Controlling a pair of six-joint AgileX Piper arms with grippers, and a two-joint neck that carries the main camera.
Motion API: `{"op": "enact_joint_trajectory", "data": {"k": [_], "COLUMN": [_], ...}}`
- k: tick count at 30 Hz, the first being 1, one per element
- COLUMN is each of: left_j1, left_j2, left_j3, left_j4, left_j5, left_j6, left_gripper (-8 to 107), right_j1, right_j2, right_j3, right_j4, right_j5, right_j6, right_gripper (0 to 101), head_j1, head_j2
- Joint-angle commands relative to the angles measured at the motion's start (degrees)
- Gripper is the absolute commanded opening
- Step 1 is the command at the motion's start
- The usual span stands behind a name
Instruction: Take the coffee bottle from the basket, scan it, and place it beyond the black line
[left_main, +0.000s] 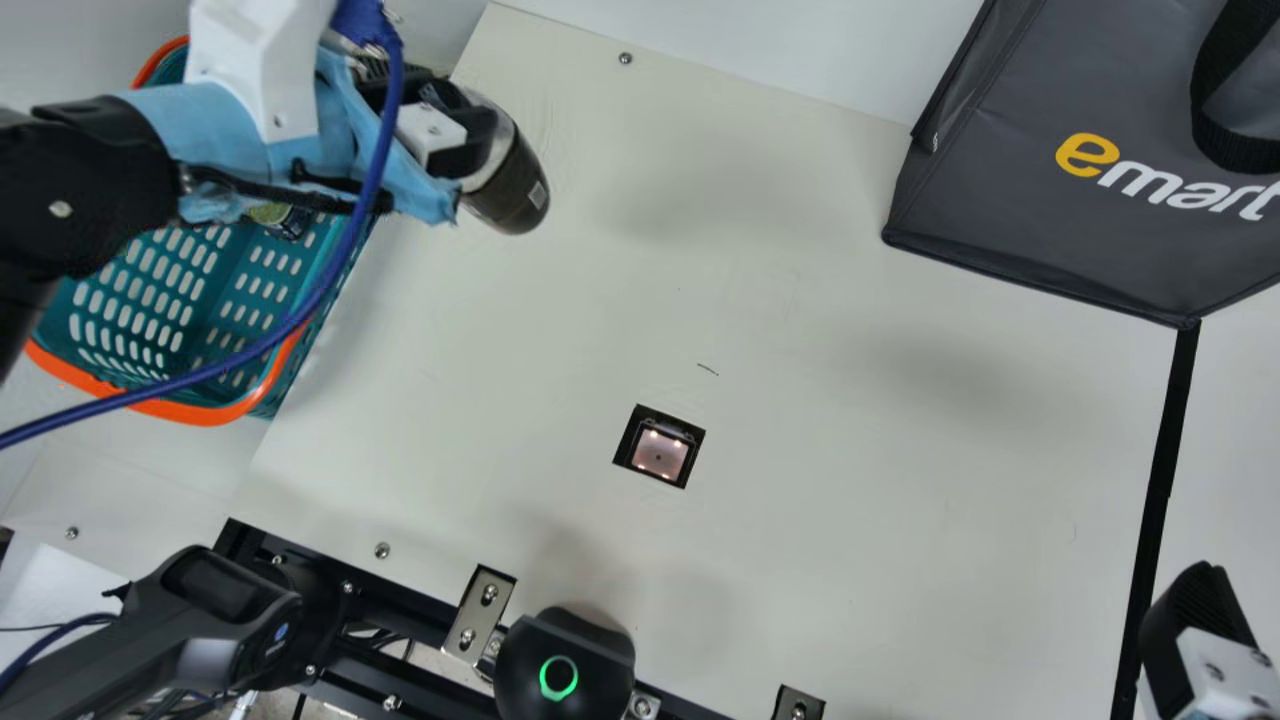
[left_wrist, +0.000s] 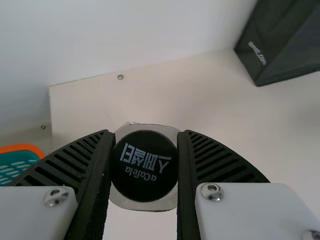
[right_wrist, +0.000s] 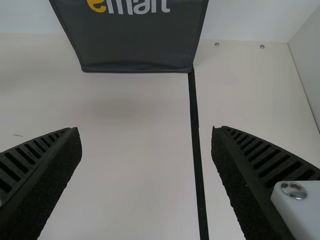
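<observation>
Left jaws hold coffee bottle (left_main: 510, 190) just outside basket (left_main: 200, 414); right jaws wide. Scan approach likely in hand; next: present label (left_main: 538, 195) to scanner window (left_main: 658, 456).

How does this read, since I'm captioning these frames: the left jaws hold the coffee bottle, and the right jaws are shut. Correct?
Not quite: the right jaws are wide open, as the right wrist view shows. The left jaws do hold the coffee bottle.
</observation>
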Motion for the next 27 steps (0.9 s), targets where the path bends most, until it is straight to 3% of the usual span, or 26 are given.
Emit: {"op": "enact_joint_trajectory", "data": {"k": [1, 27], "left_j1": [-1.82, -11.96], "left_j2": [0.08, 1.96], "left_j3": [0.28, 7.79], "left_j4": [-0.42, -6.46], "left_j5": [0.05, -1.69], "left_j6": [0.42, 9.34], "left_gripper": [10, 10], "right_j1": [0.00, 0.00], "right_j2": [0.00, 0.00], "right_j3": [0.00, 0.00], "right_j4": [0.00, 0.00], "right_j5": [0.00, 0.00], "right_j6": [0.00, 0.00], "right_gripper": [91, 91], "head_j1": [-1.48, -1.48], "head_j2": [0.14, 0.14]}}
